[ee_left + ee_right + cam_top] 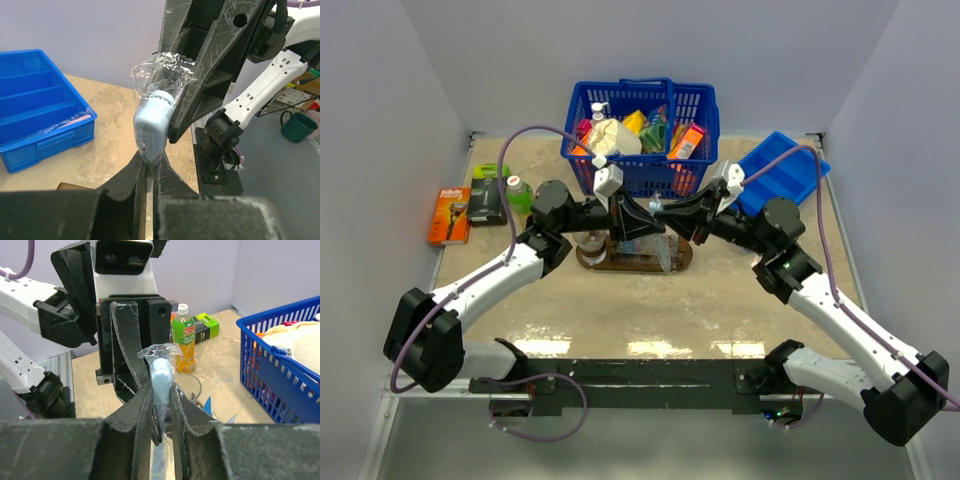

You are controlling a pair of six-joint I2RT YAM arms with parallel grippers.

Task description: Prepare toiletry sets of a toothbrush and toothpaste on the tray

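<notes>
- No writing can be read: the label on the green bottle (183,337), the green box (206,325) beside it and the orange box (449,215) are too small or blurred.
- A pale blue tube (152,127) in clear wrapping is held above the tray (620,262). Its flat end is pinched in the fully closed left gripper (148,160), and its body is clamped between the narrowly parted fingers of the right gripper (161,390).
- Packaged goods and a white pump bottle are held in the blue basket (640,175).
- A wrapped pale item is seen in one compartment of the blue bin (45,145).
- A glass cup (187,385) is stood on the tray.
- A beige speckled table (620,320) is enclosed by white walls.
</notes>
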